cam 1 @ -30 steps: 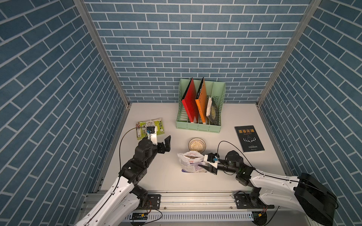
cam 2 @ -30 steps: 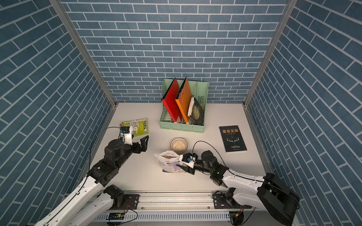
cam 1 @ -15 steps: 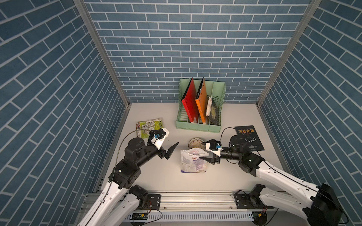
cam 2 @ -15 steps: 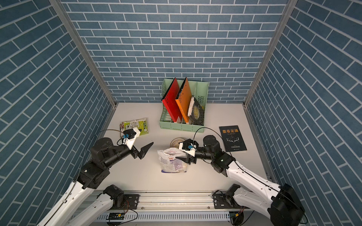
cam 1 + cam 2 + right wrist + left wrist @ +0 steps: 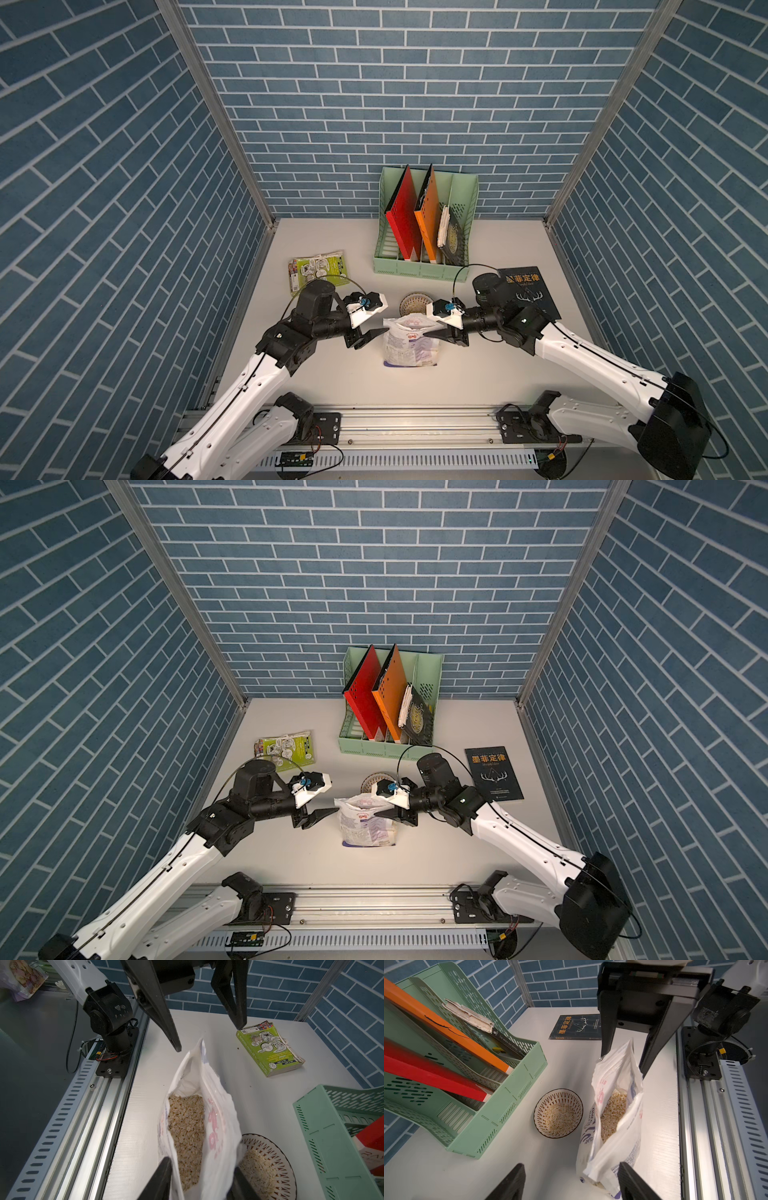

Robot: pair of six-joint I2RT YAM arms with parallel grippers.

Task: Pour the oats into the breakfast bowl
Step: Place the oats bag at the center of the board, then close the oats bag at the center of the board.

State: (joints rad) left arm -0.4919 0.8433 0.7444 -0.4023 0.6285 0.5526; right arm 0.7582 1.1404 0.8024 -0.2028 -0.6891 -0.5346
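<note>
Two risks stand out. The bowl [image 5: 545, 1103] already holds oats [image 5: 558, 1118] and sits just beside the upright, open pouch [image 5: 409, 345], which is itself well filled. The right gripper [image 5: 622, 1064] straddles the pouch's top edge; I cannot tell whether it actually pinches the film. The left gripper [image 5: 208, 1038] hangs spread wide at the opposite corner, holding nothing. A loose or one-sided hold could let the floppy pouch sag or tip, spilling flakes on the table [image 5: 332, 382]. A nudge could also shove the bowl.
</note>
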